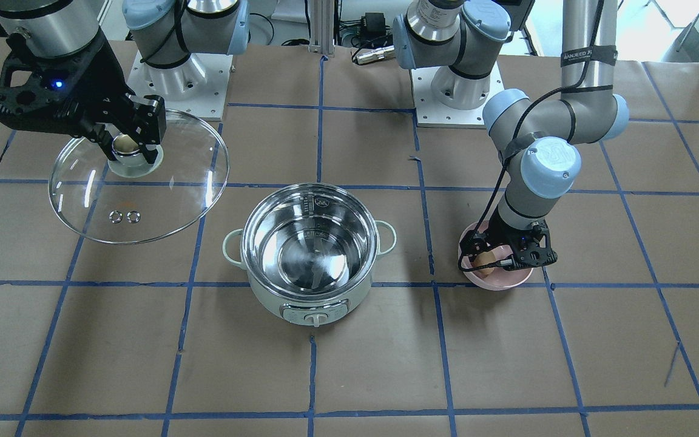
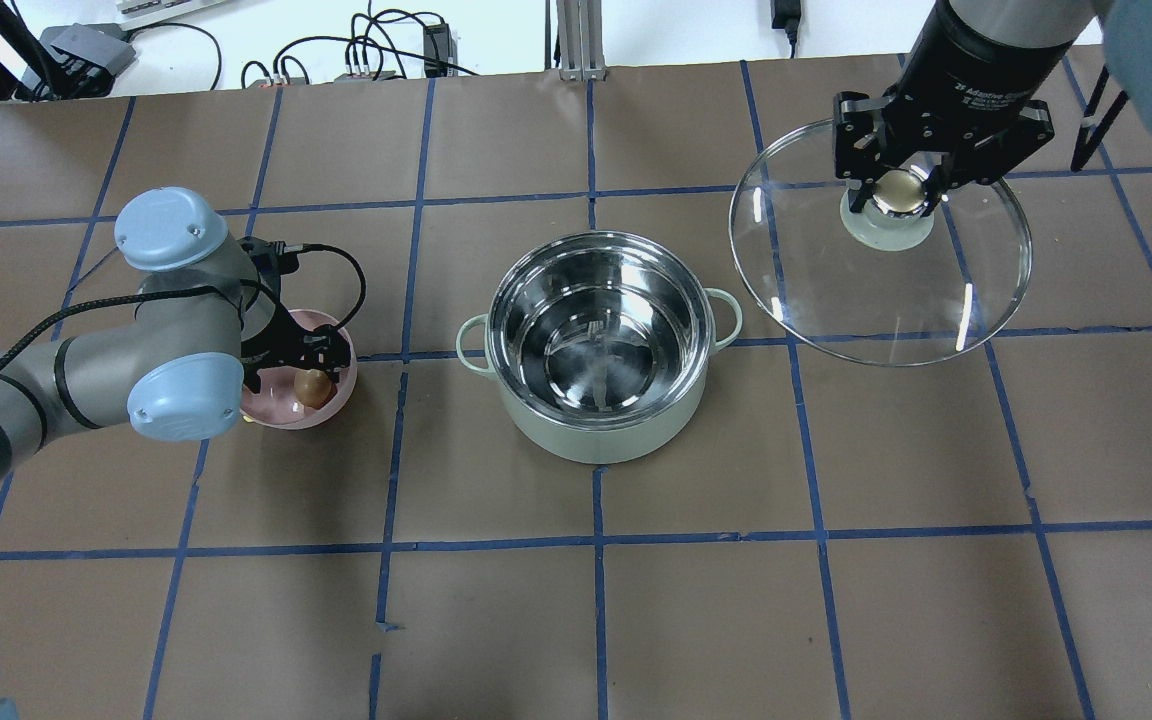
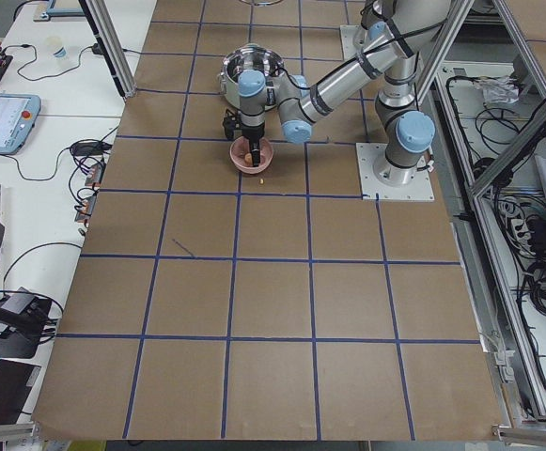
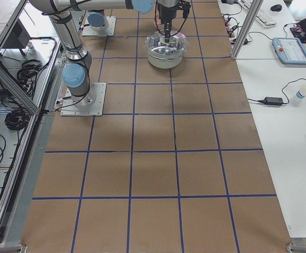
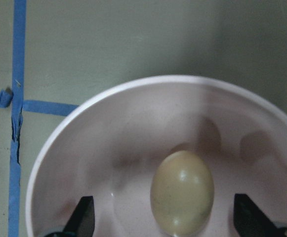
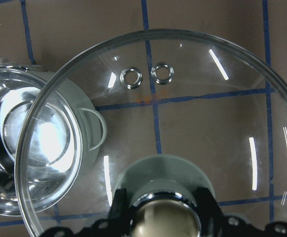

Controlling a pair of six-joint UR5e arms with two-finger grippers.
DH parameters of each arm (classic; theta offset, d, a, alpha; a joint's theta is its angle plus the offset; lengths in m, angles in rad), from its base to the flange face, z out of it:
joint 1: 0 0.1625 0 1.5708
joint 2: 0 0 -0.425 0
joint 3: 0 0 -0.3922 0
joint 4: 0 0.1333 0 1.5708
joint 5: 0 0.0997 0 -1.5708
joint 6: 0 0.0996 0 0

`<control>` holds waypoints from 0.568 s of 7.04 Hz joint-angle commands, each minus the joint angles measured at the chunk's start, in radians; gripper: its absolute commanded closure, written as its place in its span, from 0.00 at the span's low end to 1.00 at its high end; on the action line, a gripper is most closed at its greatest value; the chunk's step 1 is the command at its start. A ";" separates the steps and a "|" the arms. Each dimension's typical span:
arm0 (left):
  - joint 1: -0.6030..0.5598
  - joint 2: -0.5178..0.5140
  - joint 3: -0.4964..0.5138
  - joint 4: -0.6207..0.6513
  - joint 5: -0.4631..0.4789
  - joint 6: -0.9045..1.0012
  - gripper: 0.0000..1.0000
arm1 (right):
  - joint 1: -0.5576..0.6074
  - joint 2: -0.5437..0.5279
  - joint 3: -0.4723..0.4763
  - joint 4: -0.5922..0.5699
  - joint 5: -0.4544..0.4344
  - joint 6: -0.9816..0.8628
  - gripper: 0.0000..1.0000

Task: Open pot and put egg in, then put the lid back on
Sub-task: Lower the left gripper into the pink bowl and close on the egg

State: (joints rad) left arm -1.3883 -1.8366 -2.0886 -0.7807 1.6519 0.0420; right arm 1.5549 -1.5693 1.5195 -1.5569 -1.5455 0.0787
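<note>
The mint-white pot (image 1: 276,297) stands open at the table's middle, its steel inside empty; it also shows in the overhead view (image 2: 596,440). My right gripper (image 1: 126,145) (image 2: 901,190) is shut on the cream-gold knob of the glass lid (image 1: 143,200) (image 2: 876,290) (image 6: 192,108) and holds it level above the table, beside the pot. The brown egg (image 2: 313,388) (image 5: 183,192) lies in a pink bowl (image 2: 281,420) (image 5: 59,143). My left gripper (image 2: 321,365) (image 5: 165,217) is open, lowered into the bowl, with one finger on each side of the egg and not touching it.
The two arm bases (image 1: 173,79) (image 1: 459,91) are bolted at the robot's side of the table. Blue tape lines grid the brown tabletop (image 1: 349,376). The pot's dial (image 1: 316,317) faces the operators' side.
</note>
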 commanded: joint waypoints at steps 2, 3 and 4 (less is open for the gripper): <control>0.005 -0.003 -0.001 0.001 -0.034 -0.005 0.02 | -0.001 0.000 0.002 0.003 -0.001 -0.030 1.00; 0.005 -0.006 -0.002 0.003 -0.034 -0.007 0.02 | -0.001 0.000 0.004 0.006 -0.001 -0.031 1.00; 0.005 -0.007 -0.001 0.003 -0.034 -0.007 0.02 | -0.002 0.000 0.005 0.023 -0.001 -0.031 1.00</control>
State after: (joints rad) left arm -1.3838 -1.8416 -2.0902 -0.7781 1.6195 0.0360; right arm 1.5535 -1.5693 1.5232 -1.5478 -1.5462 0.0489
